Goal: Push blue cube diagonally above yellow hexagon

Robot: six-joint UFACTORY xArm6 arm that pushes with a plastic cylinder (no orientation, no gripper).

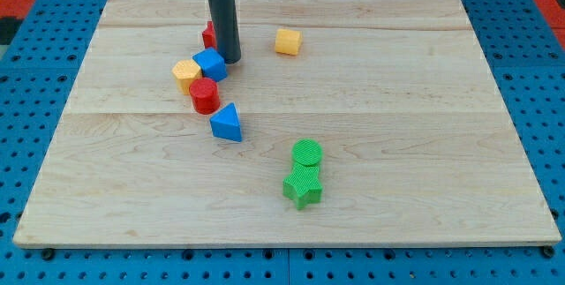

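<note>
The blue cube (pixel 210 63) lies on the wooden board (pixel 397 100) in the upper left part. The yellow hexagon (pixel 185 75) touches it on its left and slightly lower. My tip (pixel 229 59) is right beside the blue cube's upper right edge, touching or nearly touching it. A red block (pixel 208 35) stands just behind the rod, partly hidden by it.
A red cylinder (pixel 204 95) sits directly below the blue cube and yellow hexagon. A blue triangular block (pixel 227 123) lies below that. A yellow cube (pixel 287 41) is to the right of the rod. A green cylinder (pixel 307 153) and green star (pixel 303 186) lie lower middle.
</note>
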